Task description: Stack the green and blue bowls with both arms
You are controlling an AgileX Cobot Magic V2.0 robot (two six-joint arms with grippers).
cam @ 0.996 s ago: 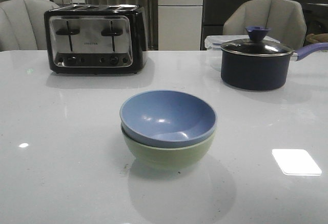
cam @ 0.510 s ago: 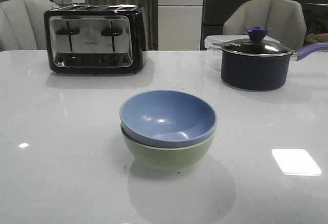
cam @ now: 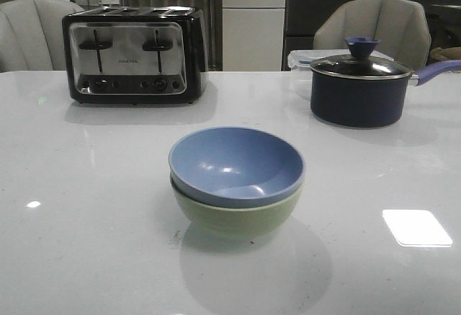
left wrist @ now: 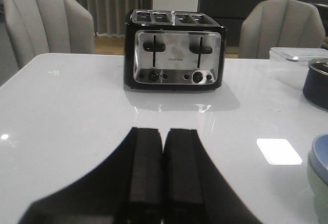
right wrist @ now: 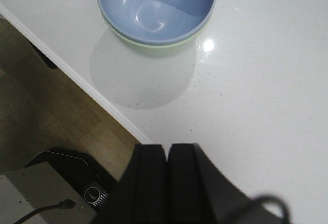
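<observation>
Bowls sit nested near the middle of our white glossy table (cam: 86, 257): the dusty blue round matte bowl (cam: 236, 163) rests inside the pale sage green round bowl (cam: 238, 218), both upright, the green rim showing just under the blue one. In the front view neither of our arms appears. From our left wrist we see the left gripper (left wrist: 163, 170) with its two dark fingers pressed together, pinching nothing, above bare tabletop and facing the black and chrome four-slot toaster (cam: 133, 54); the stack peeks in at that view's edge. From our right wrist the right gripper (right wrist: 166, 175) likewise has its fingers pressed together and empty, hanging well apart from the stack near the table's edge. Behind the bowls stands the dark navy lidded saucepan (cam: 358, 88) with its purple handle.
</observation>
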